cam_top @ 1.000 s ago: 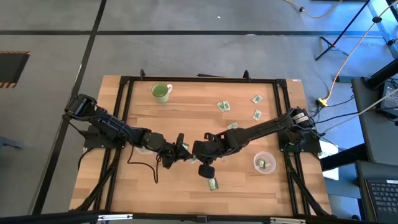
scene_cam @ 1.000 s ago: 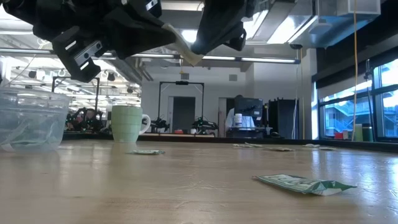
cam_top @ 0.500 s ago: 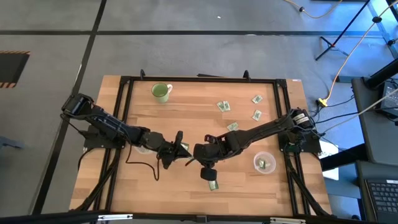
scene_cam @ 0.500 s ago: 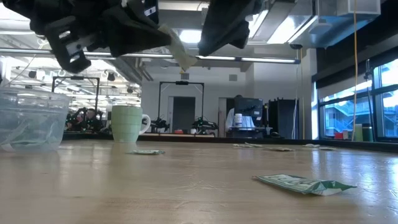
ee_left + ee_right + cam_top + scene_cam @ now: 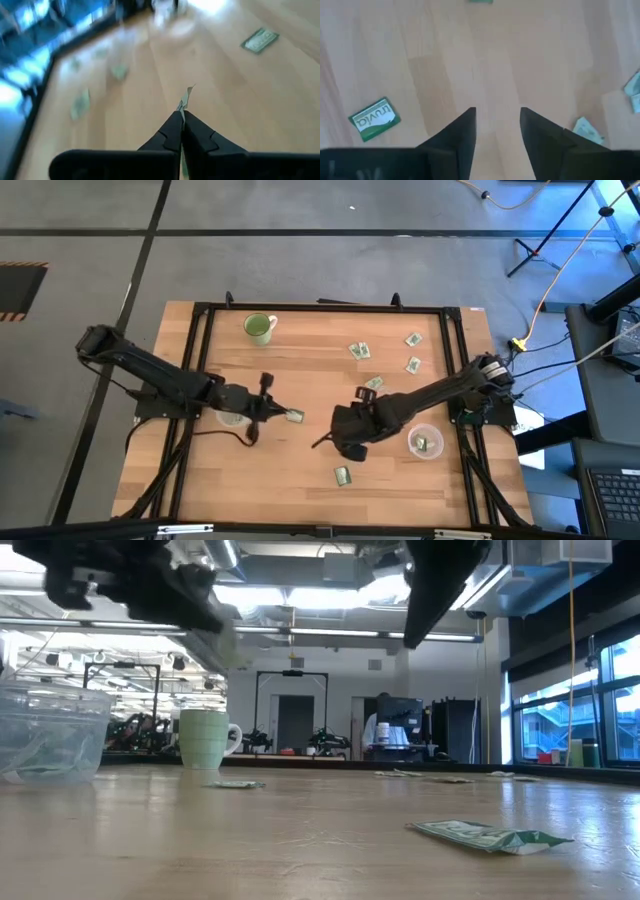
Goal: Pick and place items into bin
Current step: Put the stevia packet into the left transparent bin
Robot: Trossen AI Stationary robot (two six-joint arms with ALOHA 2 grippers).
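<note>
My left gripper is shut on one green-and-white packet above the middle of the table. In the left wrist view the packet shows edge-on past the fingertips of that gripper. To its right, my right gripper hangs above the wood, open with nothing in it. Another packet lies flat on the table near the right gripper and shows again in the right wrist view. A clear bin with a packet in it stands under the right arm. My left gripper pinches the packet's near end between its two fingertips. The fingers slant down from the table's left. The rest of the packet sticks out past the tips toward the table's right, lifted clear of the table.
Several loose packets lie at the far right of the table. A light-green mug stands at the far left. A second clear container sits under the left arm. A black frame rims the table.
Both grippers met at the packet in mid-air. My right gripper has opened, let go and drawn off toward the table's right. My left gripper kept the packet, rolled and pulled back toward the table's left, staying at about the same height.
</note>
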